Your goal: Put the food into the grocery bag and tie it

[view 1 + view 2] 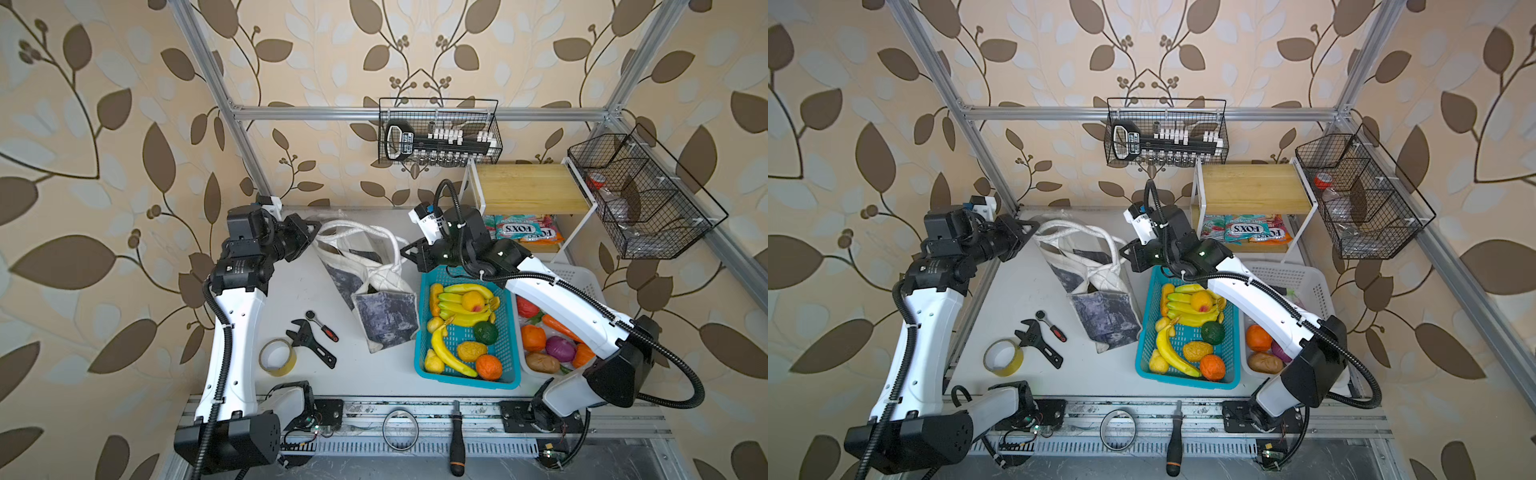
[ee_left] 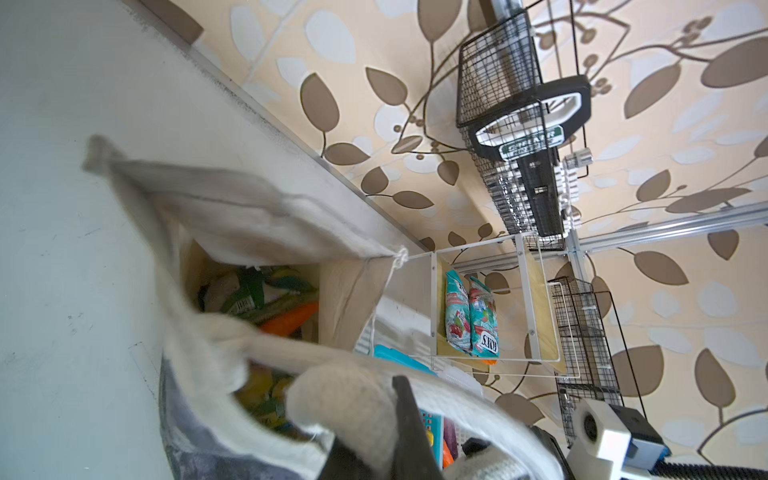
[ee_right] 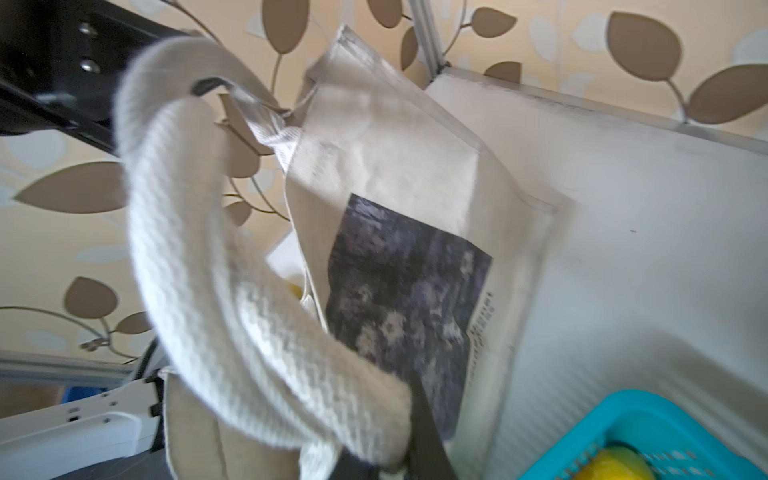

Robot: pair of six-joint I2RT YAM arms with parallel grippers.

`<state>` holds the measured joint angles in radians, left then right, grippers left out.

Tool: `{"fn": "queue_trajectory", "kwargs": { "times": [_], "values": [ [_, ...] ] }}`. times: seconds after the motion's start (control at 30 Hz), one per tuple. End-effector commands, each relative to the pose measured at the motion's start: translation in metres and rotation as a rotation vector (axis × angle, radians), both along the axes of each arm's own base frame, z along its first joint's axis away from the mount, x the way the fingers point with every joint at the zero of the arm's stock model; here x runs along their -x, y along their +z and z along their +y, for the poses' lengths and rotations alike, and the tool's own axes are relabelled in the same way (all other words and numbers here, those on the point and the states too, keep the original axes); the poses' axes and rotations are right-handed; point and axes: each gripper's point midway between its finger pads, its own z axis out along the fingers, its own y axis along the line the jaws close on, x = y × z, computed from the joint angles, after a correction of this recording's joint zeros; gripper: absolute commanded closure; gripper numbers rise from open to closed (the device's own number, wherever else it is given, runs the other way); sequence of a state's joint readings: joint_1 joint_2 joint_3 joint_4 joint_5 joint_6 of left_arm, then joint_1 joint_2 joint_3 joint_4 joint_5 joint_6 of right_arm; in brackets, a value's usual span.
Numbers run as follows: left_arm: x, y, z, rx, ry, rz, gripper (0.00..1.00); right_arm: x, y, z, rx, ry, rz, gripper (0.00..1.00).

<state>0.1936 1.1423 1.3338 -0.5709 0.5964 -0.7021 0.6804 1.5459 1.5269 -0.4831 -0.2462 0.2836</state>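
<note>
Left claw (image 1: 318,227): closing tight on the white strap handles (image 1: 357,227), well left of the blue basket (image 1: 467,380). Right claw (image 1: 404,251): pinching the same strap handles, just behind the basket. Grocery bag (image 1: 384,316): slumping on the desk (image 1: 291,286), touching the basket's left wall (carrot (image 2: 291,319) and snack packet (image 2: 249,291) lying inside).
</note>
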Motion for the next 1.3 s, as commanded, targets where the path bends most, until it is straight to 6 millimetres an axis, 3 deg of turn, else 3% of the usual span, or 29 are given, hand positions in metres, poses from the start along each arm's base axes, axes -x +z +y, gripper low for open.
{"fn": "queue_trajectory", "kwargs": {
  "times": [0.0,0.13,0.27,0.43,0.53,0.63,0.77,0.83,0.9,0.97,1.03,1.1,1.17,1.27],
  "values": [
    [-0.005,0.043,0.019,-0.063,0.062,-0.167,1.00,0.000,-0.038,-0.044,0.226,-0.083,0.057,1.00],
    [-0.005,0.017,0.046,-0.079,0.156,-0.118,1.00,0.003,-0.068,-0.067,0.309,-0.124,0.085,1.00],
    [-0.010,-0.003,0.063,0.013,0.184,-0.084,1.00,-0.004,-0.099,-0.093,0.414,-0.166,0.131,1.00],
    [-0.006,-0.003,0.053,0.042,0.123,-0.094,1.00,-0.001,-0.121,-0.103,0.437,-0.153,0.160,1.00],
    [-0.001,-0.004,0.074,-0.006,0.207,-0.080,1.00,0.001,-0.135,-0.111,0.458,-0.147,0.197,1.00],
    [-0.007,-0.007,0.074,0.056,0.172,-0.078,1.00,0.000,-0.137,-0.115,0.444,-0.154,0.207,1.00],
    [0.001,-0.019,0.080,-0.003,0.211,-0.057,1.00,-0.003,-0.116,-0.115,0.406,-0.166,0.164,1.00],
    [0.001,-0.020,0.067,0.047,0.149,-0.077,1.00,-0.005,-0.100,-0.101,0.308,-0.136,0.131,1.00],
    [-0.001,-0.021,0.030,0.093,0.028,-0.086,1.00,-0.007,-0.082,-0.074,0.215,-0.083,0.092,1.00],
    [0.003,-0.027,-0.004,0.027,-0.034,-0.075,1.00,-0.009,-0.065,-0.053,0.194,-0.062,0.044,1.00],
    [0.011,-0.033,-0.032,0.000,-0.119,-0.073,1.00,-0.017,-0.054,-0.042,0.196,-0.087,0.039,1.00],
    [0.018,-0.036,-0.040,0.009,-0.160,-0.079,1.00,-0.030,-0.064,-0.046,0.255,-0.129,0.103,1.00],
    [0.022,-0.038,-0.029,-0.039,-0.118,-0.076,1.00,-0.041,-0.085,-0.064,0.390,-0.188,0.142,1.00],
    [0.026,-0.023,-0.009,-0.007,-0.077,-0.092,1.00,-0.045,-0.116,-0.087,0.489,-0.231,0.190,1.00]
  ]
}}
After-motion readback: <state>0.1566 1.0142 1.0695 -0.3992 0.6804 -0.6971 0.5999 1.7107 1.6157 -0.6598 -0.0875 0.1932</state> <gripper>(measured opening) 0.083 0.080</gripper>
